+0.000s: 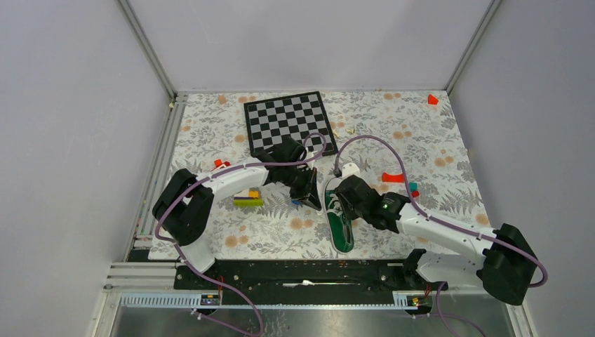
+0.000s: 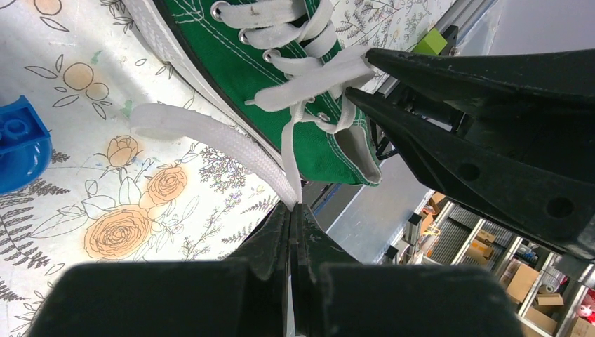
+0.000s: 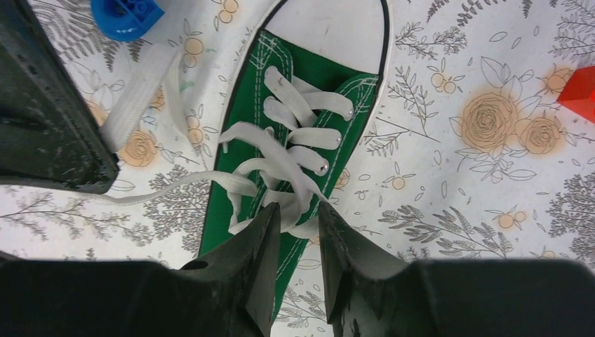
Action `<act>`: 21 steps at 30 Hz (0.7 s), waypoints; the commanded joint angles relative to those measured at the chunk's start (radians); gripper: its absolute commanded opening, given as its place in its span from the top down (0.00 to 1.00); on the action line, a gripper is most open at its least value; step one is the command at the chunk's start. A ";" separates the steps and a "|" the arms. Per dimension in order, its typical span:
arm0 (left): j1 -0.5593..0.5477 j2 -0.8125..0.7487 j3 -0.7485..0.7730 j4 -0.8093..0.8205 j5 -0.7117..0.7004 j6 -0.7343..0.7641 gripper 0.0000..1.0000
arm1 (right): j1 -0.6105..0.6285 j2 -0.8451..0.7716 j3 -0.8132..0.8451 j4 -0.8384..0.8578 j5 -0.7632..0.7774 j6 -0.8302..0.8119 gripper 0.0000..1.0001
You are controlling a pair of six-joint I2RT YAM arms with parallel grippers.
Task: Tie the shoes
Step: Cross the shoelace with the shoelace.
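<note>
Pinching one white lace (image 2: 210, 137) end, the left fingers (image 2: 273, 239) are pressed fully together, with the strand running up from their tips to the top eyelets. The lace is slack and curves over the surface (image 1: 435, 140) beside the sole.

The right fingers (image 3: 245, 260) stand a little apart, astride the bundle of crossed strands at the throat of the shoe. Lace lies between them; whether they press on it cannot be told.

The sneaker (image 1: 339, 217) is green with a white toe cap. It lies flat on the flowered surface between the two arms, toe toward the chessboard (image 1: 289, 121) and heel toward the arm bases. A blue brick (image 2: 17, 140) sits just off its left side.

Progress, as judged:
- Lacing through the eyelets is complete.
- Strands are crossed and tangled near the top, possibly a first overhand.
- No loop or bow is visible anywhere.
- One end trails loose.

Left to do: cinch the crossing, form loops, pull the bow tight. Most of the tying lies ahead.
</note>
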 commanded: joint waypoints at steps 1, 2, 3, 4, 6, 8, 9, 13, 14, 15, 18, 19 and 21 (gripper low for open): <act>0.007 -0.020 0.003 0.017 0.006 0.023 1.00 | -0.012 -0.054 0.021 -0.001 -0.031 0.060 0.66; 0.007 -0.020 0.002 0.019 0.006 0.022 1.00 | -0.013 -0.067 0.019 0.000 -0.041 0.066 0.66; 0.007 -0.021 0.001 0.019 0.007 0.021 1.00 | -0.013 -0.078 0.018 0.001 -0.047 0.072 0.66; 0.007 -0.021 0.000 0.020 0.006 0.020 1.00 | -0.013 -0.091 0.019 0.000 -0.050 0.075 0.65; 0.006 -0.022 0.000 0.021 0.006 0.020 1.00 | -0.015 -0.113 0.018 0.001 -0.054 0.082 0.65; 0.006 -0.024 0.000 0.021 0.004 0.020 1.00 | -0.018 -0.131 0.016 -0.004 -0.056 0.085 0.63; 0.007 -0.024 -0.001 0.021 0.004 0.019 1.00 | -0.021 -0.135 0.015 -0.008 -0.057 0.085 0.63; 0.006 -0.025 0.000 0.019 0.006 0.020 1.00 | -0.039 -0.129 0.012 -0.009 -0.055 0.087 0.51; 0.006 -0.026 -0.002 0.019 0.006 0.019 1.00 | -0.046 -0.124 0.011 -0.011 -0.051 0.088 0.47; 0.007 -0.027 -0.004 0.018 0.005 0.019 1.00 | -0.060 -0.119 0.012 -0.016 -0.050 0.089 0.45; 0.008 -0.032 -0.009 0.018 0.004 0.020 1.00 | -0.107 -0.103 0.011 -0.017 -0.127 0.088 0.38; 0.007 -0.033 -0.010 0.018 0.003 0.019 1.00 | -0.124 -0.097 0.011 -0.016 -0.163 0.088 0.37; 0.008 -0.032 -0.013 0.017 0.004 0.019 1.00 | -0.145 -0.090 0.002 0.003 -0.220 0.088 0.37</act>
